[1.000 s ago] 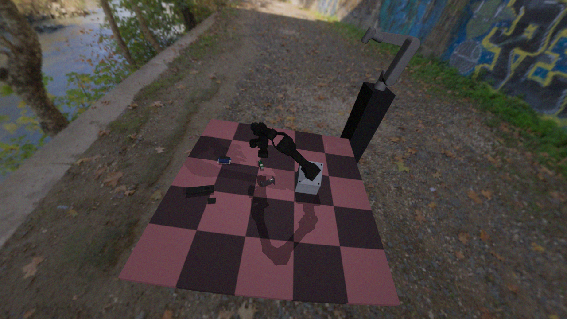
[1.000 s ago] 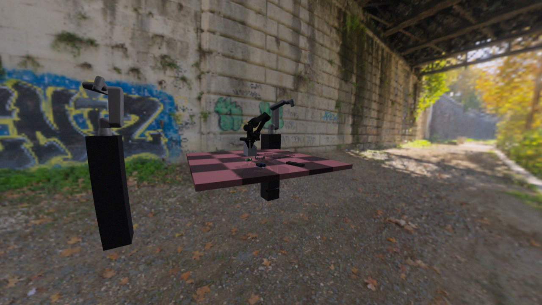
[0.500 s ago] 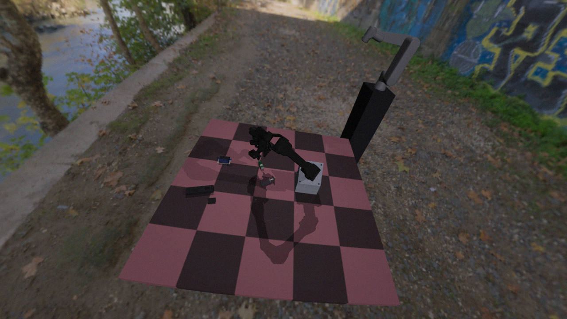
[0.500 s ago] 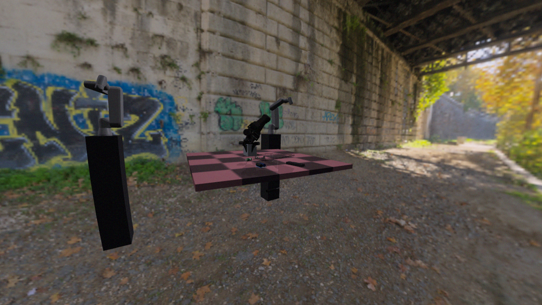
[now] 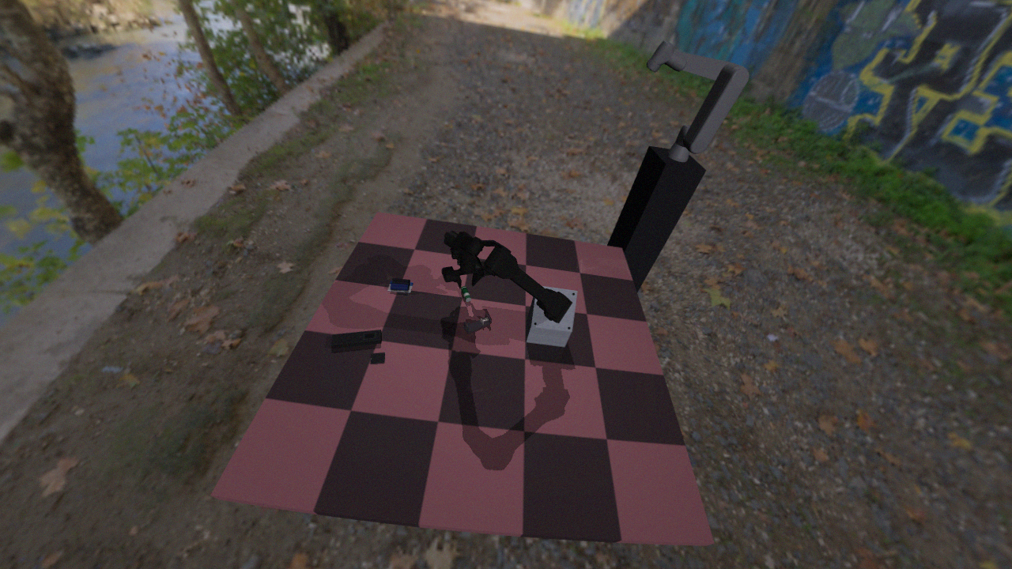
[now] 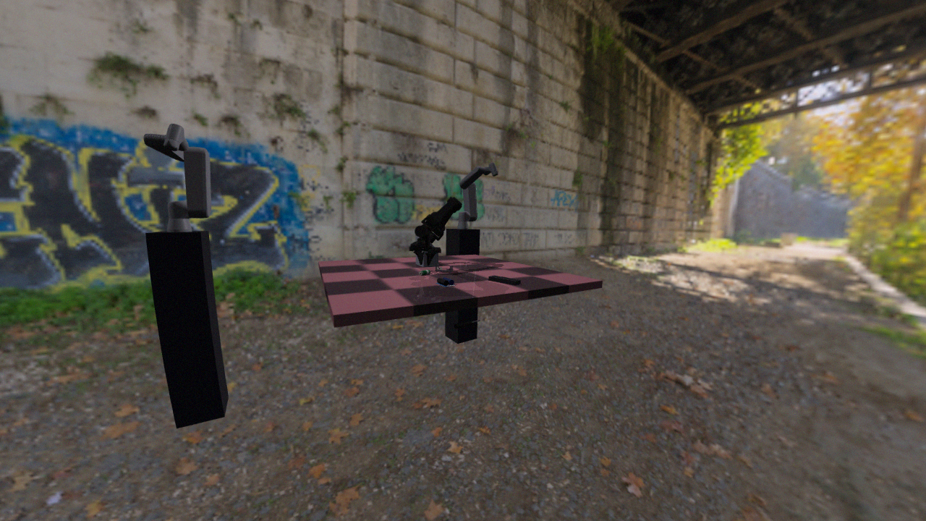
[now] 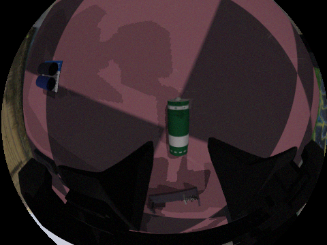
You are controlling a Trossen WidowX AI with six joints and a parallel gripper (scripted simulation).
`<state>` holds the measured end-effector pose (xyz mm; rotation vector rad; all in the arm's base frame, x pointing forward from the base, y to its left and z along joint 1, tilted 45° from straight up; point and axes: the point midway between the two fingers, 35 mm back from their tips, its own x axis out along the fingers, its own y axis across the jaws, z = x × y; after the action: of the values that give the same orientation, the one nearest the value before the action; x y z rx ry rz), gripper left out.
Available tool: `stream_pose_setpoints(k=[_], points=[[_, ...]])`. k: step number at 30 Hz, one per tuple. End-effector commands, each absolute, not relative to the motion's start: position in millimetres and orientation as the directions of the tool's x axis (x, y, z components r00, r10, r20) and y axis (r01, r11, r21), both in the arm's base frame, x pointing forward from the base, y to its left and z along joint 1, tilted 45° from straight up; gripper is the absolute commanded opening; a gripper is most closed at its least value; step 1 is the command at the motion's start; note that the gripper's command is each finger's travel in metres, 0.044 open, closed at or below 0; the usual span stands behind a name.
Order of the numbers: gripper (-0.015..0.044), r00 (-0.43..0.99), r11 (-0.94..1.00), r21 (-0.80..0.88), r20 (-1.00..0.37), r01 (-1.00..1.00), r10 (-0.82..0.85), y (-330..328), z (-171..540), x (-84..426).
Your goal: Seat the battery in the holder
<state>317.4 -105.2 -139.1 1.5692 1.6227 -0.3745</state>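
The green battery [image 5: 465, 293] [image 6: 424, 273] [image 7: 178, 124] with a white band lies on the checkered table, outside the holder. In the wrist view its terminal end points away from my gripper. The dark holder [image 5: 477, 323] [image 7: 174, 196] lies apart from the battery and is empty; its coil spring [image 7: 191, 198] shows at the right end in the wrist view. My gripper [image 7: 181, 144] is open and empty above the table. In the wrist view the battery's banded flat end shows between the fingertips, and the holder shows farther down between the fingers.
A blue and a black cylinder [image 7: 47, 82] [image 5: 400, 286] sit side by side on a small blue-and-white piece. A long black box [image 5: 356, 341] [image 6: 504, 279] and a small dark square [image 5: 377, 358] lie near the table's left side. My arm stands on a grey base [image 5: 548, 333].
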Motion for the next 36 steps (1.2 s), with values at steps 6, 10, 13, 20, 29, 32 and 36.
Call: stream_pose_setpoints(k=[6, 10, 13, 20, 29, 32, 36], points=[[0.0245, 0.121, 0.169, 0.320, -0.716, 0.932, 0.688, -94.5, -150.0, 318.7], [0.0245, 0.121, 0.169, 0.320, -0.715, 0.932, 0.688, -89.9, -154.7, 319.6], [0.0245, 0.121, 0.169, 0.320, -0.715, 0.932, 0.688, -86.5, -158.2, 320.2], [0.0245, 0.121, 0.169, 0.320, -0.715, 0.932, 0.689, -78.4, -166.1, 321.3], [0.0245, 0.121, 0.168, 0.321, -0.714, 0.932, 0.690, -69.6, -174.4, 322.1], [0.0166, 0.121, 0.168, 0.321, -0.714, 0.932, 0.690, -69.6, -174.4, 322.1], [0.0100, 0.121, 0.168, 0.321, -0.714, 0.932, 0.690, -69.6, -174.4, 322.1]])
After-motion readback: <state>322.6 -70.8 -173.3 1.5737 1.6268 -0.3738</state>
